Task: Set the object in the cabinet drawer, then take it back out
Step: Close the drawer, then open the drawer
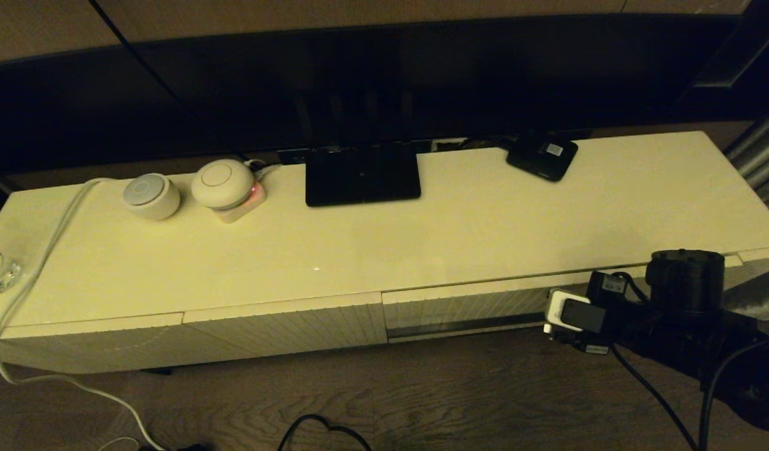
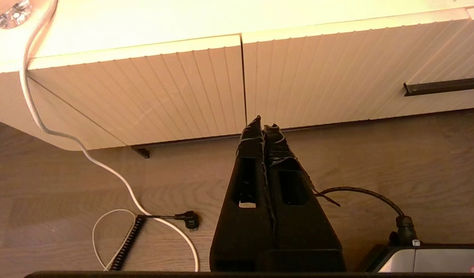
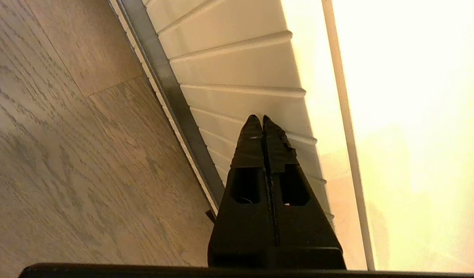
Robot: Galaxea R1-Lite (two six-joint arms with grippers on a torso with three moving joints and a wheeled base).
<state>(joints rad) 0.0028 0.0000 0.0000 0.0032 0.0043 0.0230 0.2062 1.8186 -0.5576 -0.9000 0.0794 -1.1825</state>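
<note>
The object is out of view. The cabinet drawer (image 1: 459, 310) is the cream ribbed front right of centre, with a long dark slot handle (image 1: 466, 327); it looks pushed in, and nothing of its inside shows. My right arm (image 1: 679, 294) reaches in at the drawer's right end. In the right wrist view my right gripper (image 3: 261, 117) is shut and empty, its tips close against the ribbed front (image 3: 237, 65), beside the dark slot handle (image 3: 167, 88). My left gripper (image 2: 264, 121) is shut and empty, low over the wooden floor before the cabinet's left fronts (image 2: 152, 88).
On the cabinet top (image 1: 422, 244) stand two round white devices (image 1: 151, 195) (image 1: 223, 183), a black screen base (image 1: 362, 175) and a small black box with a white label (image 1: 542, 156). A white cable (image 1: 43, 257) hangs over the left end. Cables lie on the floor (image 2: 159, 218).
</note>
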